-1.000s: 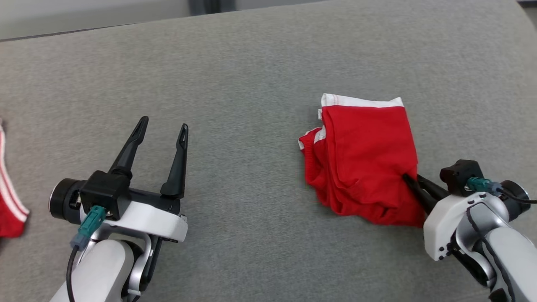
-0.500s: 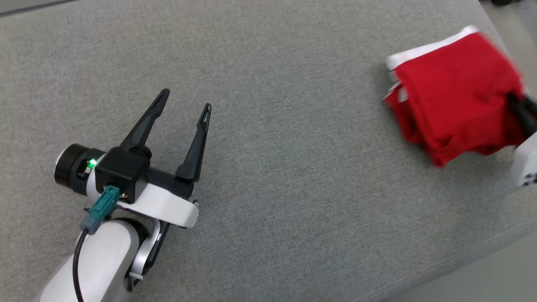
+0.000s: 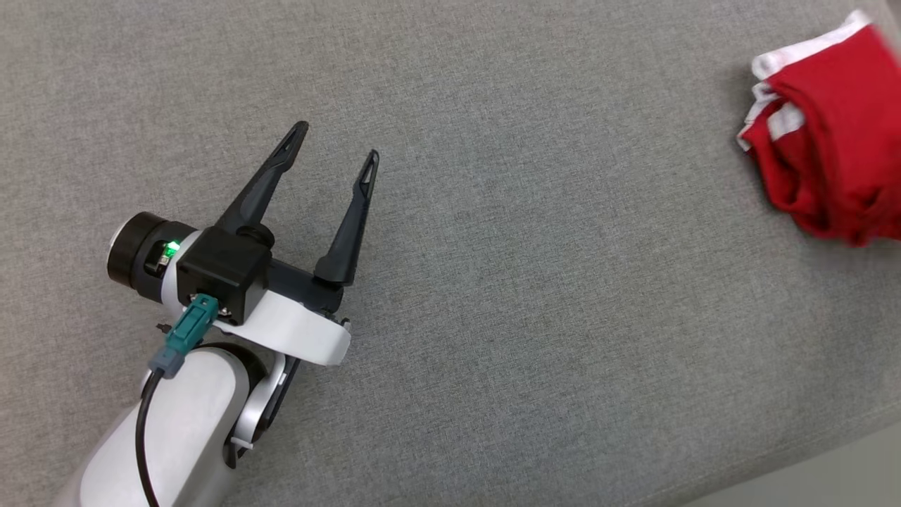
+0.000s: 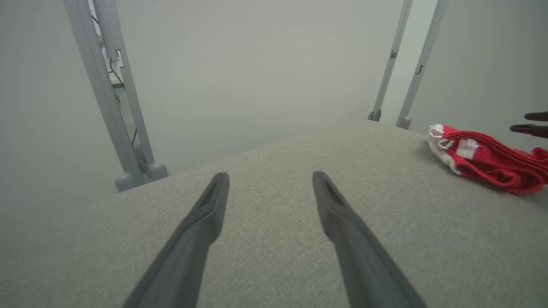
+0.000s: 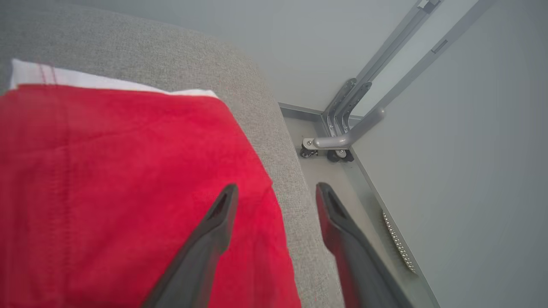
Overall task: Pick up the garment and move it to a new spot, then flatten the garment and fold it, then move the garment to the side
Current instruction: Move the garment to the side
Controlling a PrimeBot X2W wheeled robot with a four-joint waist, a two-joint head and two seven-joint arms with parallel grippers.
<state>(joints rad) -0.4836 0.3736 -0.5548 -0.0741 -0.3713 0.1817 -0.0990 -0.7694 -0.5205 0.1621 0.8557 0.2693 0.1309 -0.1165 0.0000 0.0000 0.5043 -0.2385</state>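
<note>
**Garment set aside**

The folded red garment [image 3: 830, 162] is seen lying by the right edge of the table [image 3: 528, 282]. The right pincer [image 5: 277, 188] is spread above it, grasping nothing; the left pincer [image 3: 336, 141] is released too. The last step is judged nearly done, and a snag-free withdrawal is called for next.

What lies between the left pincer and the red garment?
Nothing: bare grey fabric separates the left pincer from the red garment in the head view.

Bright, soft, even light leaves faint shadows on the grey fabric-covered counter [image 3: 535, 338]; wrist views bow at edges.
</note>
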